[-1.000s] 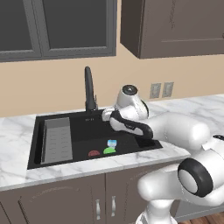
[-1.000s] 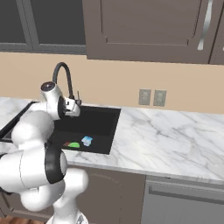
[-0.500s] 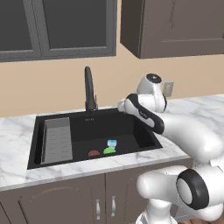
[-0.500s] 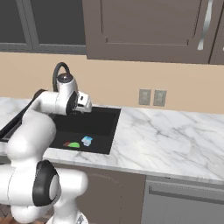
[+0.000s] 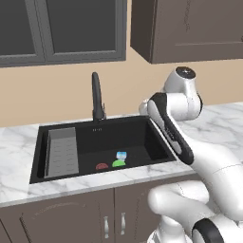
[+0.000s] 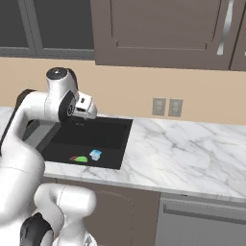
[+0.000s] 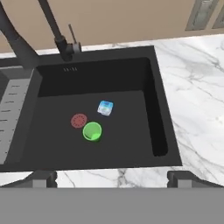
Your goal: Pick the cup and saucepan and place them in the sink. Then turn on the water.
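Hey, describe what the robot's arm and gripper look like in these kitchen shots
The arm is glossy white, built of rounded, bulbous segments with dark grey to black bands at the joints. A round dark cap tops the highest joint. The gripper ends in two small dark finger tips. No loose cables are visible.

Sink [image 7: 52, 148] matt black; counter [image 7: 197, 96] glossy marble, seemingly

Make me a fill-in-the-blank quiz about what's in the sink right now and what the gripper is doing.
1. The cup sits inside the ____.
2. Right beside the cup is the red ____.
3. The gripper is ____ and holds nothing.
4. The ribbed rack lies on the sink's ____ side in the left base view.

Missing words: sink; drain; open; left
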